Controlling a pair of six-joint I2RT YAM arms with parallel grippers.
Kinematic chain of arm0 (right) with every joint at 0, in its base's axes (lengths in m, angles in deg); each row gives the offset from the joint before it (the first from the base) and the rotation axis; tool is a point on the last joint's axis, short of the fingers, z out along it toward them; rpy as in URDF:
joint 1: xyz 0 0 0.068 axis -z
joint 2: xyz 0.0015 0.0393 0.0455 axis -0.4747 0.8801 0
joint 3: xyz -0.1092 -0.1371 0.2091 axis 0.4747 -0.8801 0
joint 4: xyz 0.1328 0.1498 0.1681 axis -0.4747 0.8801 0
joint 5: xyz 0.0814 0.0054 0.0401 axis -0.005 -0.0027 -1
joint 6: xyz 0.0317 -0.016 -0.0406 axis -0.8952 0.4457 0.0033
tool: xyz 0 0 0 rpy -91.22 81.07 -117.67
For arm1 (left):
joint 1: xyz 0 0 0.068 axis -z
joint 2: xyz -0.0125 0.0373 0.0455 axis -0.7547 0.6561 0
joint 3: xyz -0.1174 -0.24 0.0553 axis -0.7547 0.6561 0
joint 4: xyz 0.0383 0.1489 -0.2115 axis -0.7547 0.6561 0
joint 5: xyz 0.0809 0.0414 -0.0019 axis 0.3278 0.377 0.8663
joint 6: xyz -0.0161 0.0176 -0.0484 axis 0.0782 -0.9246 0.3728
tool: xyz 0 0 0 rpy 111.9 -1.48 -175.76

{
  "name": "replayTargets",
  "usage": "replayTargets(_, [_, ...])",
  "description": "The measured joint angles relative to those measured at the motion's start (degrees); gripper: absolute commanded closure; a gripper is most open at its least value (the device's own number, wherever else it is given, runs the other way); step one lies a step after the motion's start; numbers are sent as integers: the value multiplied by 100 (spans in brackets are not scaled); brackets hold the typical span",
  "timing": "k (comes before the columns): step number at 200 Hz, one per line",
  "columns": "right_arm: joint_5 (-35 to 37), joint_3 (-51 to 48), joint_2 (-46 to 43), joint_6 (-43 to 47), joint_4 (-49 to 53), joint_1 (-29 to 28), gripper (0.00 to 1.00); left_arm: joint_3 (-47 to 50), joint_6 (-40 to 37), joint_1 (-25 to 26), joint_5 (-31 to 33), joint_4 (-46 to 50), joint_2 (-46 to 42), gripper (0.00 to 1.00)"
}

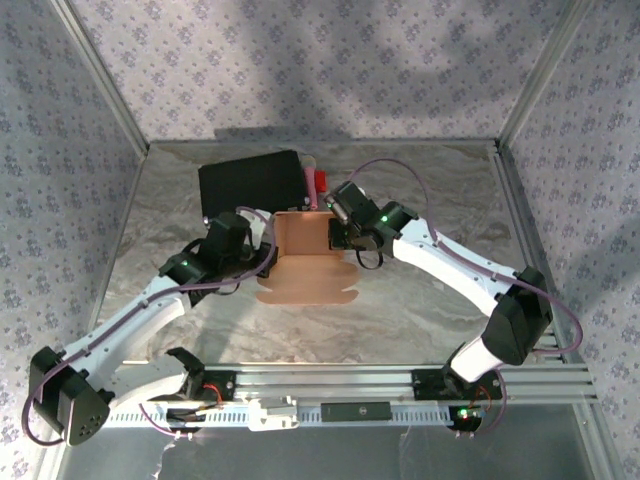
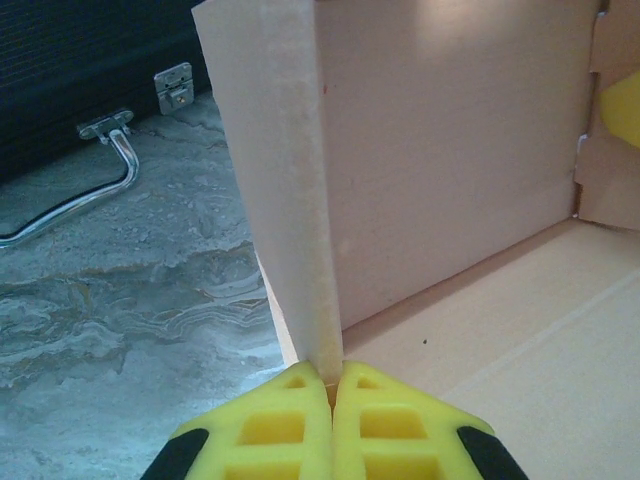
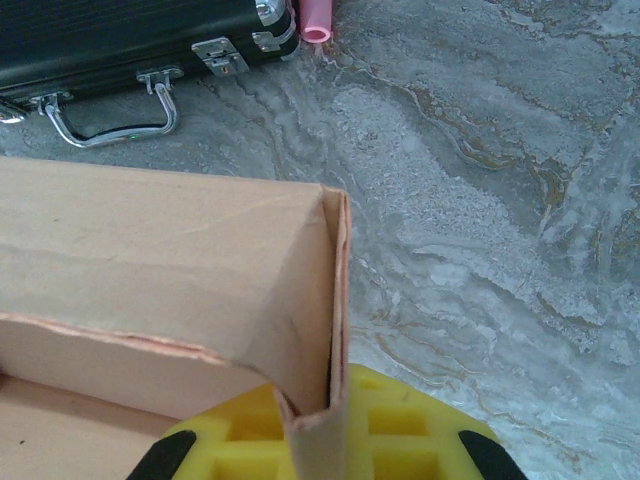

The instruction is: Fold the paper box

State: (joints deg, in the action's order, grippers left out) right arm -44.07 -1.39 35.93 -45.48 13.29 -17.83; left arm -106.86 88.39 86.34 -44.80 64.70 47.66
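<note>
Firmly, the left jaws pinch one wall of the box (image 1: pixel 305 270), the right jaws its opposite corner; best to keep both walls upright and square, uncrushed.

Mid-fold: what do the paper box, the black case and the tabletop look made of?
Paper box: thin matte tan cardboard; fibrous cut edges, sharp creases. Black case: ribbed dark shell, plastic or metal unclear; its latch looks like bright metal. Tabletop: grey marble-patterned surface with slight sheen, possibly a printed film.
</note>
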Motion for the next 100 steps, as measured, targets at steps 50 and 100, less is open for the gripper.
replayTargets(50, [66,0,31,0,22,-11,100,-11,0,299,474,-11,59,100])
replayTargets(100, [299,79,74,-4,28,-101,100,-258,26,1178,1987,245,81,100])
